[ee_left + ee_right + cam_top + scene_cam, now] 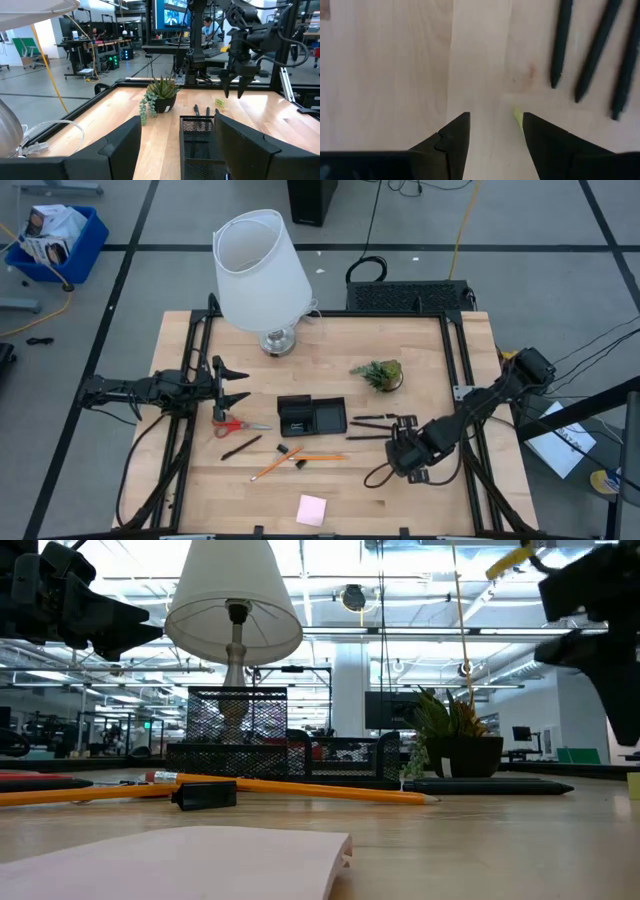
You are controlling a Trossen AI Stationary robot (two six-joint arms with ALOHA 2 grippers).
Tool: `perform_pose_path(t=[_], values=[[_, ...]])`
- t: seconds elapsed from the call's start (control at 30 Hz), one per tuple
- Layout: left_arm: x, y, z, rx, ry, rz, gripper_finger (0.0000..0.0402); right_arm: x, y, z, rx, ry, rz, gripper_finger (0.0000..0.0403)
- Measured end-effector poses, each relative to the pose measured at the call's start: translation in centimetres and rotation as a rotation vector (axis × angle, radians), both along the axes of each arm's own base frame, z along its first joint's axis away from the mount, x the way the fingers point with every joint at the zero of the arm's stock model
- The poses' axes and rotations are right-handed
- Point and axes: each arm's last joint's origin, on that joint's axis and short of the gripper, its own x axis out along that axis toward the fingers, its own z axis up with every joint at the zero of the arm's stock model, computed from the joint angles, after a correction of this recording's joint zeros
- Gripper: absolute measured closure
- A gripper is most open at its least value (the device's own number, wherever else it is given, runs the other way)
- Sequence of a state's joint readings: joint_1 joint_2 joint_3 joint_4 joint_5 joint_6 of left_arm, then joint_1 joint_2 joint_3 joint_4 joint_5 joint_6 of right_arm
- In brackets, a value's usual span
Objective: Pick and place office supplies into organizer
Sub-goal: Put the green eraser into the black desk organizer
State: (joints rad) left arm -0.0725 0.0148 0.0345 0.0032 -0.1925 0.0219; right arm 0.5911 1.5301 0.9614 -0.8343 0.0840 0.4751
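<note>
The organizer, a low black mesh tray with divided compartments, sits near the middle of the wooden table, and everything else is placed here by it. Behind it stands a white lamp, and off to its far right a small green plant. The red-handled scissors lie just to the organizer's left, with a black pen near its front-left corner. In front of the organizer lie two crossing orange-yellow pencils with small black bits beside them, and farther forward, by the table's front edge, is the pink sticky-note pad. To the organizer's right lie three thin black pens, side by side and apart from the tray. The left pincer hangs above the table just left of the organizer, over the scissors, its fingers spread apart and holding nothing. The right pincer points down at the table to the right of the organizer, just past the pens' tips, its fingers parted and empty, with a small yellow-green scrap on the wood between them.
</note>
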Motion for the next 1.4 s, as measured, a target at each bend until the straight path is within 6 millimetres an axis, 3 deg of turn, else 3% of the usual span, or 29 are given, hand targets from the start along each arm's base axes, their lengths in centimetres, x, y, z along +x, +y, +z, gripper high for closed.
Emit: perform_pose_path(t=[0.2, 0.47, 0.67, 0.9, 1.4], values=[[0.0, 0.0, 0.0, 0.0, 0.0, 0.0, 0.0146, -0.7, -0.8, -0.7, -0.088, -0.018, 0.045, 0.023], [0.0, 0.0, 0.0, 0.0, 0.0, 0.0, 0.0146, -2.2, -2.0, -1.3, -0.009, -0.134, 0.012, 0.0233], [0.0, 0.0, 0.0, 0.0, 0.0, 0.0, 0.0146, -3.9, -3.1, -2.6, -0.002, -0.111, -0.036, 0.0234], [0.0, 0.0, 0.0, 0.0, 0.0, 0.0, 0.0146, -4.5, -3.5, -3.6, -0.017, -0.098, -0.042, 0.0237], [0.0, 0.0, 0.0, 0.0, 0.0, 0.0, 0.0146, -4.4, -3.4, -4.1, 0.034, -0.136, -0.099, 0.0334]])
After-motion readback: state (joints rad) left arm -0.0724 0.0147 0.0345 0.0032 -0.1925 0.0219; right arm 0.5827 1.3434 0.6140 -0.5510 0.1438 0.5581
